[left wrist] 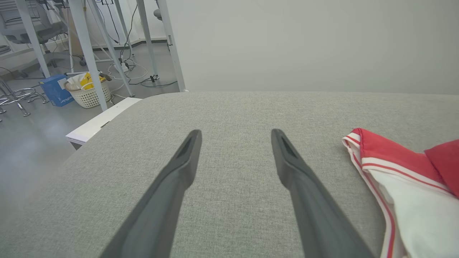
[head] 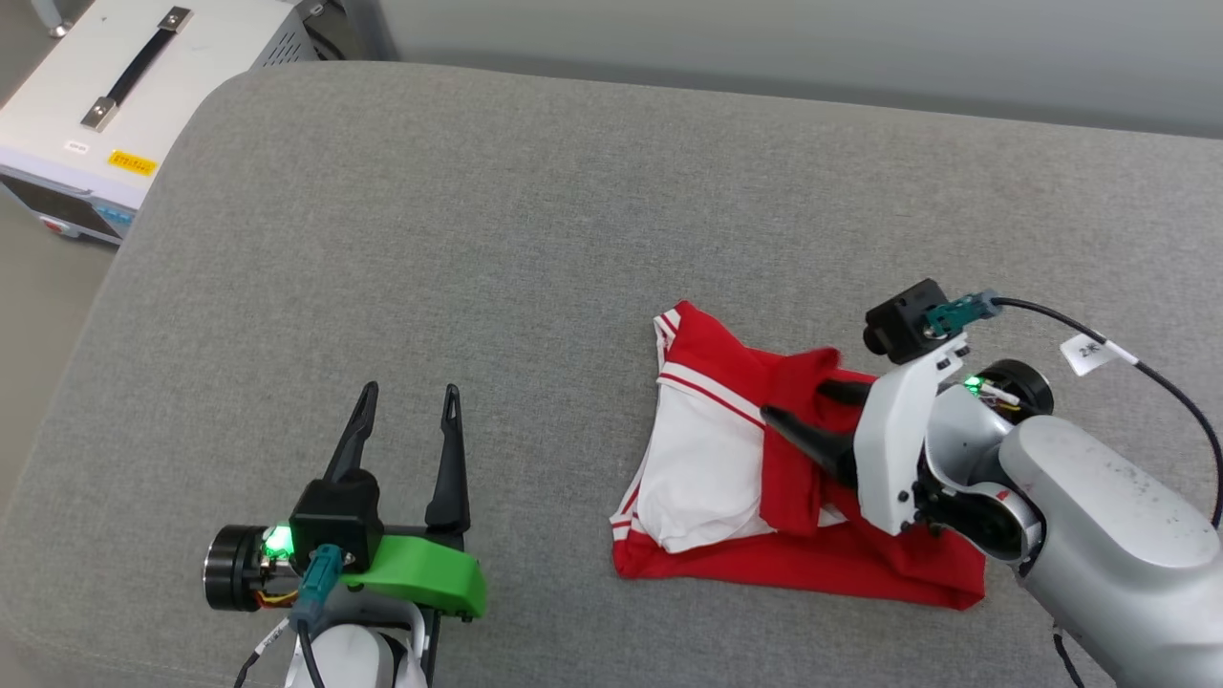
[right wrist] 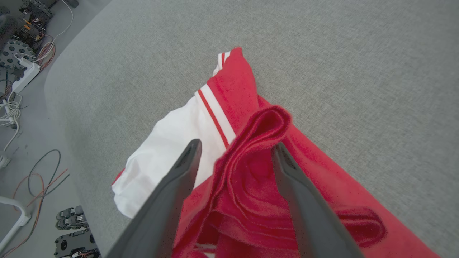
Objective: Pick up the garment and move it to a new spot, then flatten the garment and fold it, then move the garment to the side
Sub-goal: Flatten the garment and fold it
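Observation:
The garment (head: 717, 468) lies crumpled on the grey cushion (head: 478, 239), right of centre, red with a white sleeve and striped trim showing. My right gripper (head: 795, 399) hovers over its right half, pointing left. In the right wrist view the right gripper (right wrist: 236, 143) is open, and a raised fold of the red garment (right wrist: 244, 89) stands between the spread fingers, brushing the right one. My left gripper (head: 409, 392) is open and empty over bare cushion at the lower left. In the left wrist view the left gripper (left wrist: 235, 132) has the garment (left wrist: 412, 186) off to its right.
A white equipment case (head: 115, 86) with a black handle stands past the cushion's far left corner. The cushion's rounded edge drops to the floor on the left. A white basket (left wrist: 88, 95), a blue box (left wrist: 53, 89) and table legs stand there.

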